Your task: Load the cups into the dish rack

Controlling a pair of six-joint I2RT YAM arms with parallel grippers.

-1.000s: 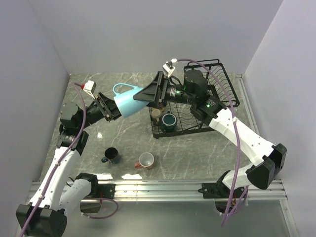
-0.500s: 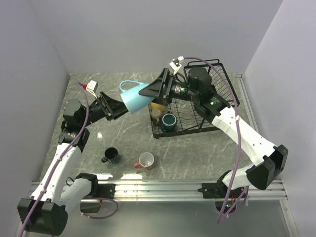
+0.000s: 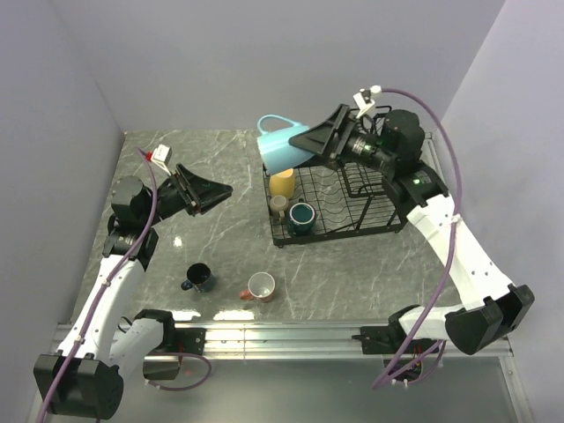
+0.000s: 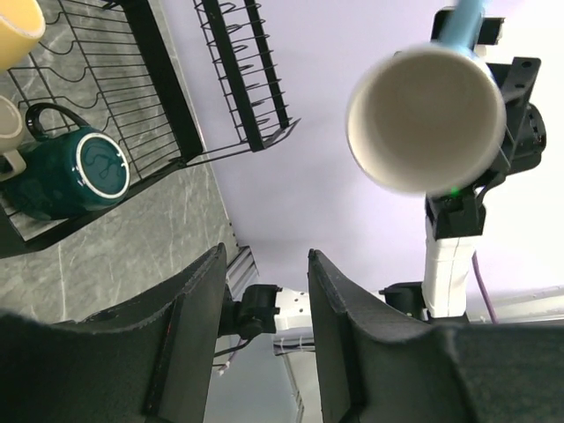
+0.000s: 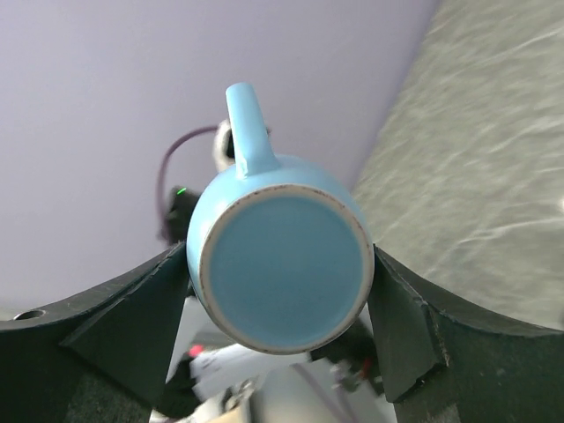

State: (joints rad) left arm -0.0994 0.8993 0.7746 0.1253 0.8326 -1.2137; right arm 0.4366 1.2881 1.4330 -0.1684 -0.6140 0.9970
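My right gripper (image 3: 306,144) is shut on the light blue mug (image 3: 280,146) and holds it on its side in the air above the left end of the black wire dish rack (image 3: 370,225). In the right wrist view the mug's base (image 5: 280,273) sits between my fingers (image 5: 132,335). My left gripper (image 3: 214,189) is open and empty, left of the rack; in its wrist view the mug's mouth (image 4: 426,119) faces it. The yellow (image 3: 282,183), olive-tan (image 3: 278,204) and dark green (image 3: 301,217) mugs stand in the rack's lower tray. The navy (image 3: 197,278) and salmon-pink (image 3: 261,286) mugs stand on the table.
The rack's raised upper basket (image 3: 388,132) is at the far right, behind my right wrist. The left wrist view shows the dark green mug (image 4: 75,176) and rack wires (image 4: 172,97). Walls enclose the marble table on three sides.
My left gripper has let go of the light blue mug and drawn back slightly. My right gripper has carried the mug to the right, up over the rack's left end.
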